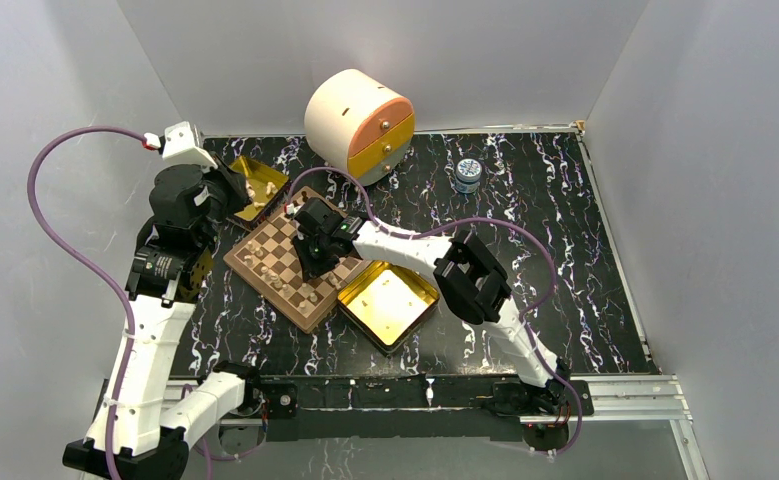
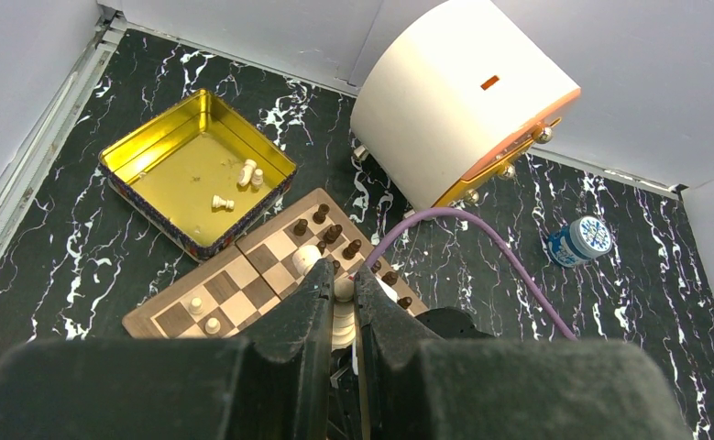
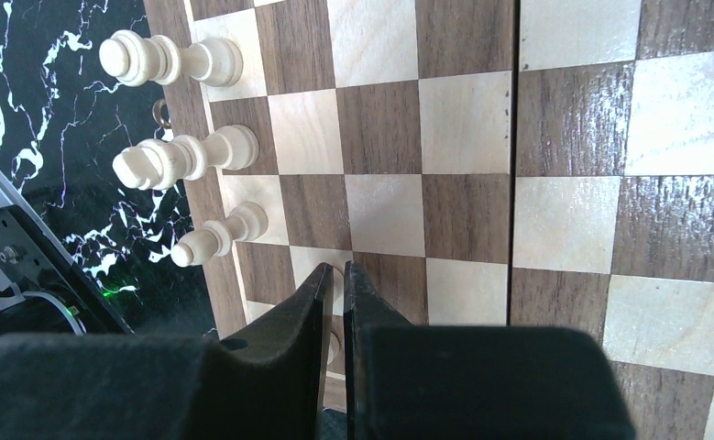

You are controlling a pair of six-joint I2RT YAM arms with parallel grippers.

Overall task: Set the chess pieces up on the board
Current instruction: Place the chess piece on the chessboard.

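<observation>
White walls close round a black, white-veined table (image 1: 565, 250). On it the board (image 1: 265, 255) lies at an angle, between a gold tin (image 2: 170, 174) holding three light pieces and a second gold tin (image 1: 390, 300) at its near right corner. Some chess pieces (image 3: 179, 156) already stand on the board: light ones along one edge row and dark ones (image 2: 333, 234) along the opposite edge. The right tool (image 3: 336, 268) hangs low over the light edge row, clenched. A pale sliver shows in the slit between its fingers, and I cannot tell whether it is pinched. The left tool (image 2: 342, 272) is held high above the board, grasping a pale piece (image 2: 339, 316). A round cream drawer box (image 1: 350, 115) and a small jar (image 1: 468, 175) sit near the back wall.
</observation>
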